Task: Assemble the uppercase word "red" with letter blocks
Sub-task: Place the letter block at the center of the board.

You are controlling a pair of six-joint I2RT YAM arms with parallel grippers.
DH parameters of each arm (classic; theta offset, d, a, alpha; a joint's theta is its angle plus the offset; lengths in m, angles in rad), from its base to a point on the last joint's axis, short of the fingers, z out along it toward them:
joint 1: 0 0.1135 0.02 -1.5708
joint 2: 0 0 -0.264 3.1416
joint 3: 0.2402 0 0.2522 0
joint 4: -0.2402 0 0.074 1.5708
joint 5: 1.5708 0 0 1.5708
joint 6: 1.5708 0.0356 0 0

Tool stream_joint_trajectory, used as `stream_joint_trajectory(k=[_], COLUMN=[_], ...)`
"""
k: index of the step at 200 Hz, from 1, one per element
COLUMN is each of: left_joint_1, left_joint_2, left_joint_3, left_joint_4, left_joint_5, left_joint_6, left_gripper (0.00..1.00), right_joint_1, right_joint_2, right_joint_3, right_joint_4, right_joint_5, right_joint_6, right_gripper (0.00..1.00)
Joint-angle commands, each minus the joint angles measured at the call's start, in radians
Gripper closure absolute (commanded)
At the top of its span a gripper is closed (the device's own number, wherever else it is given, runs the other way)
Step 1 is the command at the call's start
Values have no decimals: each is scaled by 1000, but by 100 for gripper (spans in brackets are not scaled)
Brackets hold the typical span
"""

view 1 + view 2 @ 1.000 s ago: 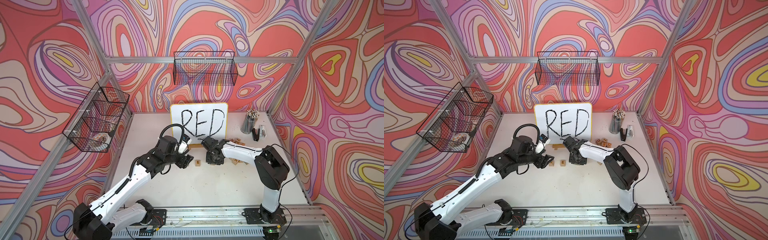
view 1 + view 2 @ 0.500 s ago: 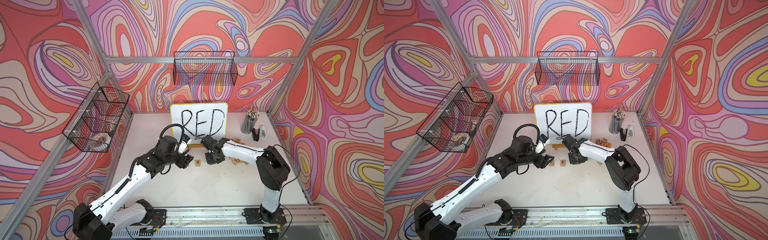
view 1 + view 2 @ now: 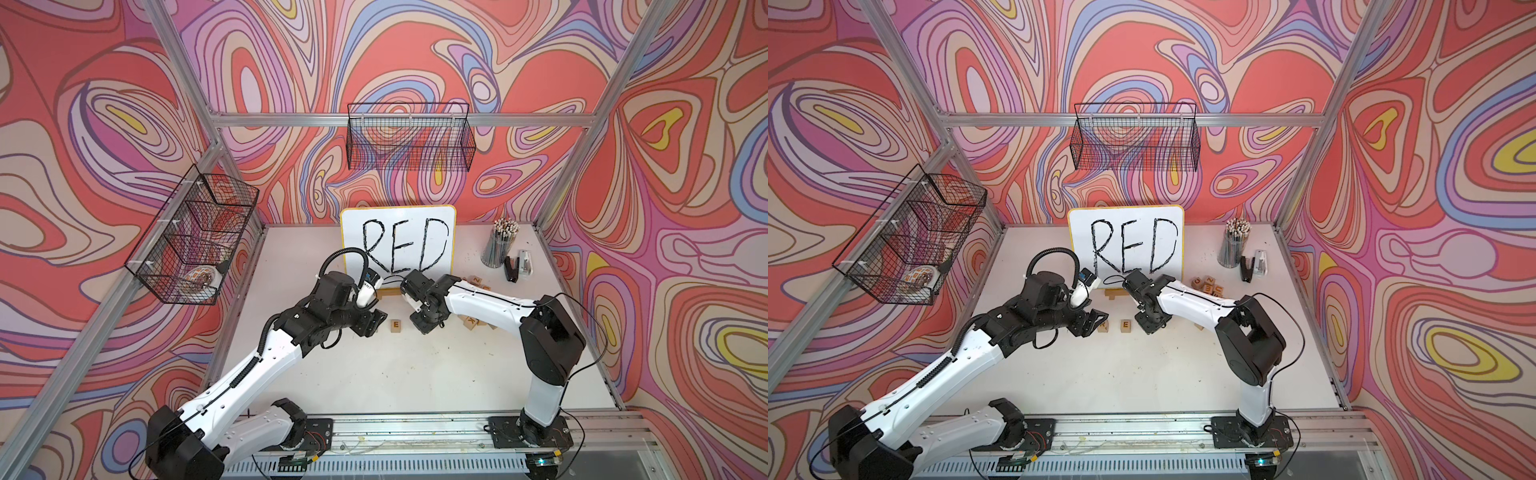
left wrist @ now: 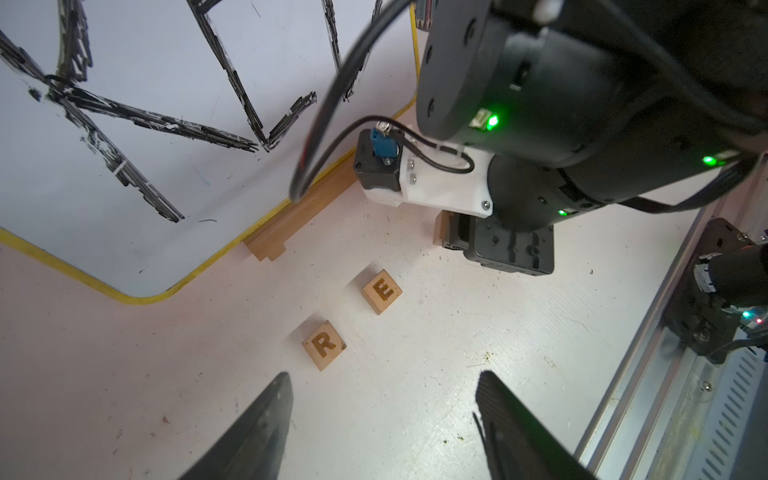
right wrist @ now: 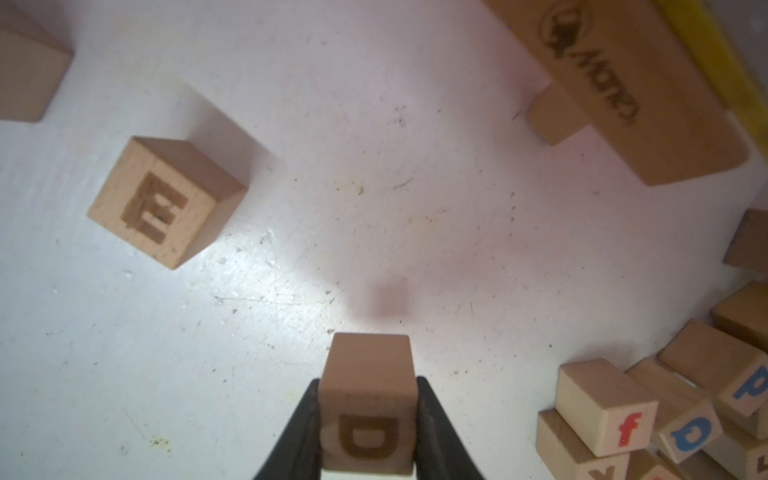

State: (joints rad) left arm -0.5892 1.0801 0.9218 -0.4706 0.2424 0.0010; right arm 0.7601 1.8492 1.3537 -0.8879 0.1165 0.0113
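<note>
The right gripper (image 5: 368, 388) pinches the D block (image 5: 368, 440); I'd set it square, just beside the E block (image 5: 164, 203). The left gripper (image 4: 382, 395) hangs spread, empty.

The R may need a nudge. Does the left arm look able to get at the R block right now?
Probably yes: the left gripper is open and empty, the R block lies just ahead of its fingers, with only bare table between them.
</note>
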Motion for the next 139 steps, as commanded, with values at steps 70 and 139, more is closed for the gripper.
stream_joint_trajectory(k=[70, 139], left_joint_1=[-9, -9], left_joint_2=[-2, -6], left_joint_3=[-2, -2], left_joint_4=[-17, -16], left_joint_5=[-4, -5], left_joint_6=[22, 21], left_gripper=[27, 27], right_joint_1=[5, 4], right_joint_2=[-102, -88], right_joint_3=[-47, -43], right_joint_4=[74, 52], right_joint_5=[-64, -115], right_joint_6=[-335, -417], right_gripper=[84, 84])
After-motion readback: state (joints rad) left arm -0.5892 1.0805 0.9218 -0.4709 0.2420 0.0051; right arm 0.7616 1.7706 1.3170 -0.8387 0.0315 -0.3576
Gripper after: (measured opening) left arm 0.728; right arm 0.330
